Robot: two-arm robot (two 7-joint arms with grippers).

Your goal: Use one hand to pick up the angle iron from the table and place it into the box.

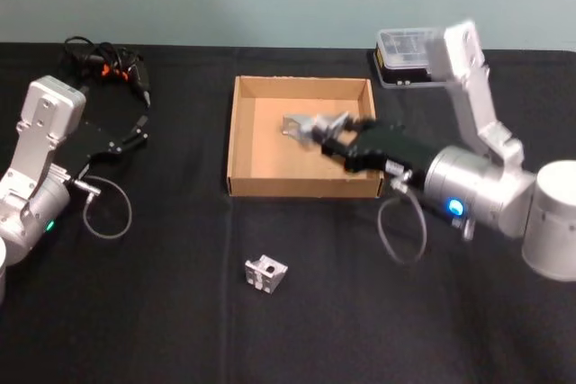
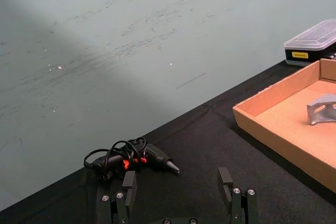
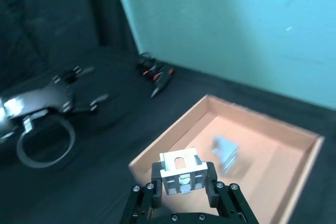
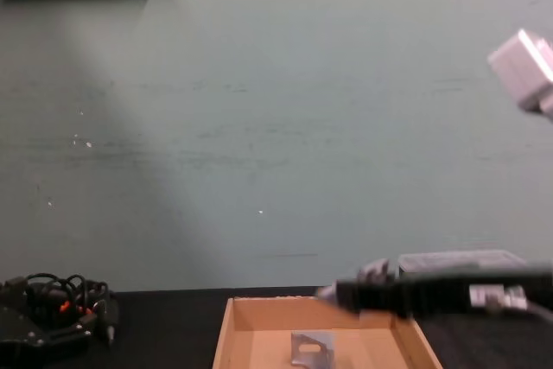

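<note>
Item 1 — right gripper (image 1: 335,135): reaching in from the right over the box (image 1: 270,164), its fingers (image 3: 212,179) clamping on the held angle iron (image 3: 181,167), a pale metal bracket with a slot in its upper face. In the chest view this gripper is hanging above the box's rim. A blue light (image 1: 454,207) is glowing on the arm behind it.

Item 2 — second angle iron (image 1: 293,125): lying on the floor of the box toward the far wall, just beside the held one in the head view.

Item 3: third angle iron (image 1: 265,274), sitting on the black bench (image 1: 180,330) in front of the box, well apart from both grippers.

Item 4: left gripper (image 1: 135,137), resting low over the bench at the left, well apart from the box, its fingers (image 2: 226,178) standing apart and gripping nothing.

Item 5: black case (image 1: 407,58) with a clear lid, sitting on the bench beyond the box's far right corner. It is carrying a yellow label (image 2: 300,54), the print too small to read.

Item 6: black power tool (image 2: 152,157) with a tangled cable, lying at the far left of the bench.
</note>
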